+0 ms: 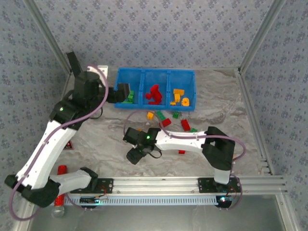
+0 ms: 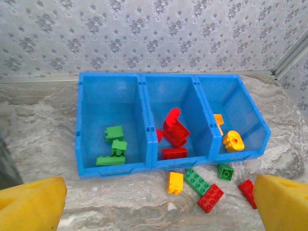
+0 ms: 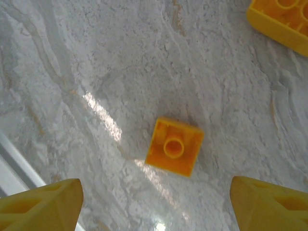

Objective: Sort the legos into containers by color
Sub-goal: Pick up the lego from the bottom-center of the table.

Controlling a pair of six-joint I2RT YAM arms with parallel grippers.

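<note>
The blue tray [image 1: 156, 71] stood at the far side of the table [image 1: 221, 103], with its three compartments side by side. The left compartment held green bricks [image 2: 114, 144], the middle compartment red bricks [image 2: 174, 134], and the right compartment orange-yellow bricks [image 2: 232, 141]. Loose bricks [image 1: 166, 122] in red, green and orange lay scattered on the table just in front of the middle and right compartments. The left gripper [image 1: 124, 91] hung at the tray's left compartment. In the left wrist view its fingers [image 2: 33, 204] stood wide apart with nothing between them. The right gripper [image 1: 135, 155] hovered over the table nearer the arm bases, well apart from the tray. In the right wrist view its fingers [image 3: 43, 204] stood wide apart. A single orange brick [image 3: 174, 147] lay on the table below the gap, touching neither finger. That brick appeared to lie with its hollow underside up, though glare on the table made this uncertain. A second yellow brick [image 3: 281, 19] lay near it, cut off at the view's upper right corner.
</note>
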